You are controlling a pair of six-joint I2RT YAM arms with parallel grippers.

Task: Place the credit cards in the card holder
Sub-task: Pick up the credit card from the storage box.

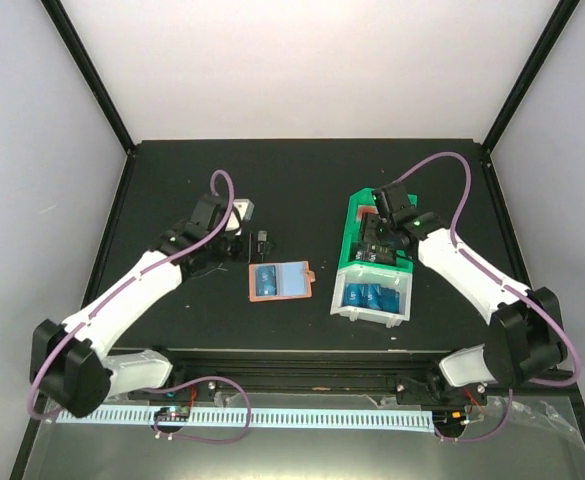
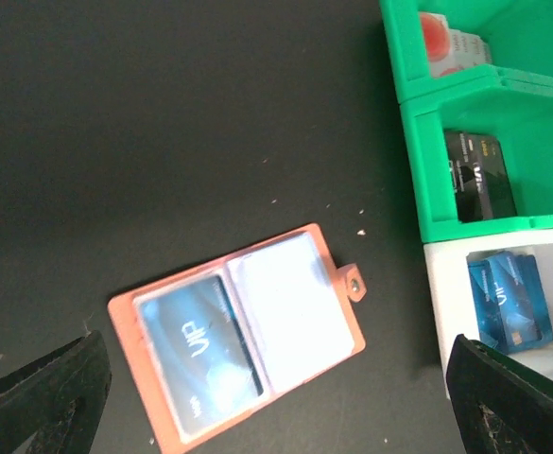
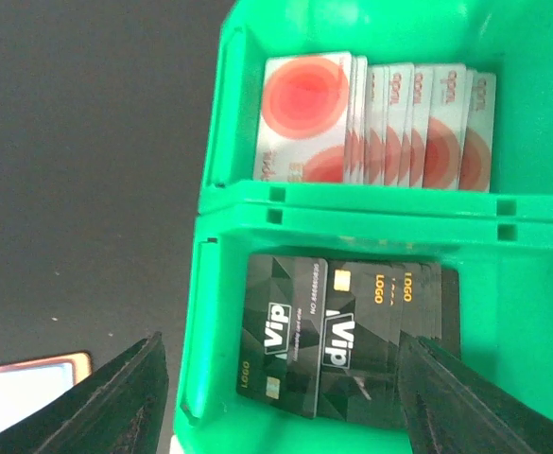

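Observation:
The salmon-pink card holder (image 1: 280, 281) lies open and flat on the black table, with one blue credit card (image 2: 196, 350) in its left pocket; the right pocket (image 2: 295, 307) looks pale and bare. More blue credit cards (image 2: 509, 301) are stacked in the white bin (image 1: 370, 315). My left gripper (image 2: 276, 345) hovers open above the holder, nothing between its fingers. My right gripper (image 3: 281, 345) hangs open over the green bin's middle compartment, above black VIP cards (image 3: 342, 350) and apart from them.
The green bin (image 3: 215, 284) has a far compartment with red-and-white cards (image 3: 380, 123). It joins the white bin in one row right of the holder. Black frame posts (image 1: 92, 75) stand at the table's back corners.

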